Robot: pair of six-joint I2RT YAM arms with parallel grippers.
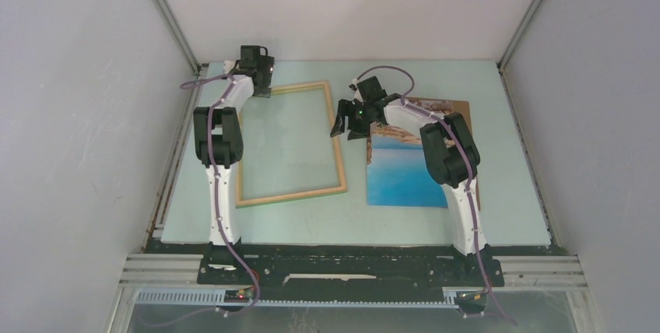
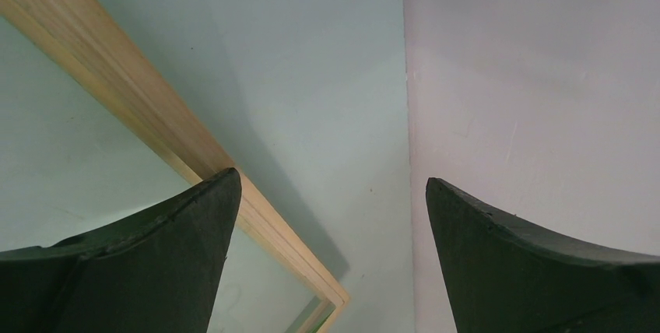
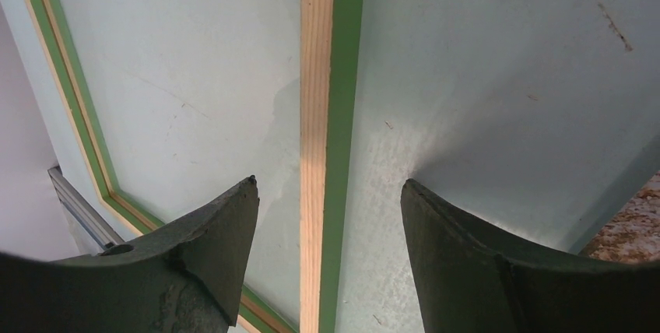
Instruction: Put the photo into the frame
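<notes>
The frame (image 1: 292, 195) is lying flat on the tabletop (image 1: 514, 193), left of centre, pale wood face up with a green edge showing along its rails. The photo (image 1: 405, 173) is lying well apart from it to the right, resting on a brown board (image 1: 465, 109) and partly hidden by the right arm.

The left end effector (image 1: 261, 88) is hovering at the frame's far left corner. In its wrist view the fingers (image 2: 156, 255) are standing spread, with a wooden rail passing under one of them and nothing pinched. The right end effector (image 1: 349, 127) is hanging over the frame's right rail. Its wrist view shows the fingers (image 3: 194, 255) spread wide, straddling the rail (image 3: 315, 76) without closing on it.

The photo is looking thin and light, likely a flexible print that is lying flush, so getting under it is probably the hard part. An edge overhanging the board, or a slide toward the board's edge, would be offering the best hold. Pinching hard in the middle of a side is risking a crease. The frame is seeming stiff and light. Its thin rails are suiting a pinch across a rail, near a corner for steadiness. It is likely sliding easily on the smooth tabletop, so one arm bracing it while the other brings the photo over looks sensible.
</notes>
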